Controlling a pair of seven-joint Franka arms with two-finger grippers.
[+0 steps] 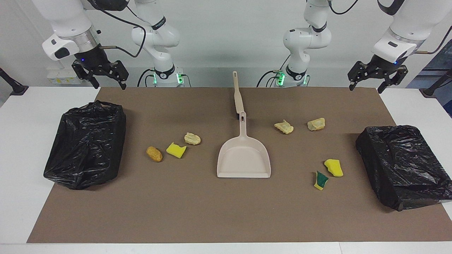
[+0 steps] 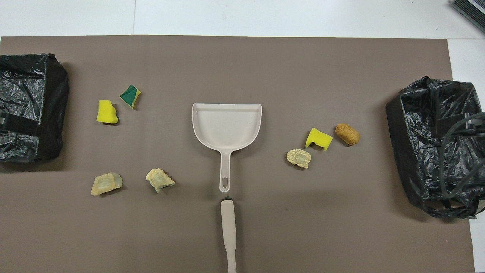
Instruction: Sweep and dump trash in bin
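Observation:
The trash lies as several scraps on the brown mat. Toward the right arm's end are a brown lump [image 1: 154, 153] [image 2: 347, 134], a yellow sponge piece [image 1: 176, 150] and a tan lump [image 1: 192, 138]. Toward the left arm's end are two tan lumps [image 1: 283, 127] [image 1: 316, 124], a yellow sponge piece [image 1: 333, 167] and a green-faced piece [image 1: 321, 180] [image 2: 130, 96]. A black-bagged bin [image 1: 86, 139] [image 1: 402, 164] stands at each end. My right gripper [image 1: 109, 84] and left gripper [image 1: 366, 88] hang open and empty above the bins.
A beige dustpan [image 1: 243, 158] [image 2: 226, 125] lies mid-mat, handle toward the robots. A beige brush [image 1: 237, 93] [image 2: 228, 227] lies in line with that handle, nearer to the robots. White table [image 1: 21, 141] borders the mat.

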